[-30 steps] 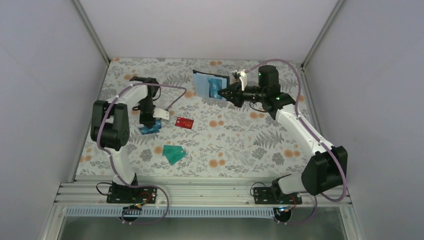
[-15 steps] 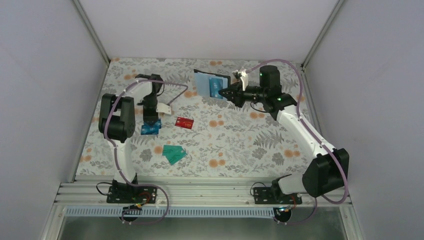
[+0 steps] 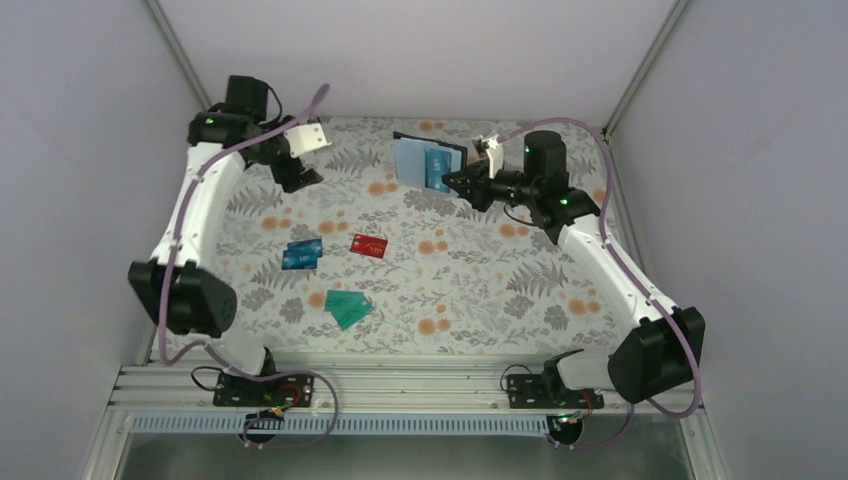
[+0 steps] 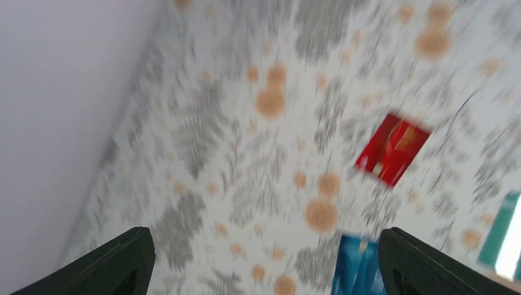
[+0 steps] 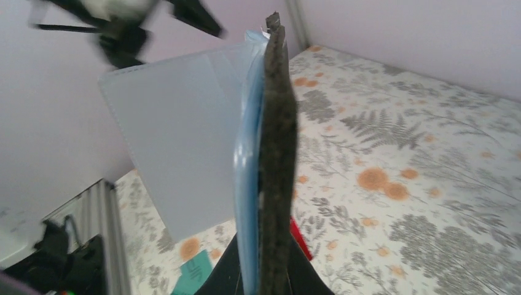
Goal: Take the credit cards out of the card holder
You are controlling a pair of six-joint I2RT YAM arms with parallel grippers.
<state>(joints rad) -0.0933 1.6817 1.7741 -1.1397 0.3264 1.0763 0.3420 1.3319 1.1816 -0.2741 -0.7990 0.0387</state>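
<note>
My right gripper [image 3: 453,181] is shut on the card holder [image 3: 420,162], holding it open above the back of the table; a blue card [image 3: 438,171] sits in its blue-grey inner face. In the right wrist view the holder [image 5: 278,153] stands edge-on between the jaws of that gripper [image 5: 268,273]. On the table lie two overlapping blue cards [image 3: 302,253], a red card [image 3: 369,245] and two teal cards [image 3: 348,308]. My left gripper [image 3: 299,175] is raised at the back left, open and holding nothing [image 4: 264,264]. Below it are the red card [image 4: 393,149] and the blue cards [image 4: 358,267].
Grey walls with metal corner posts [image 3: 185,60] enclose the flowered table [image 3: 480,280]. The aluminium rail [image 3: 400,385] carrying both arm bases runs along the near edge. The left arm's upper link [image 3: 195,200] stretches along the left wall.
The left gripper opened and let go of a blue card, which stays on the table. The left arm then lifted and swung to the back left. The right gripper kept its hold.
</note>
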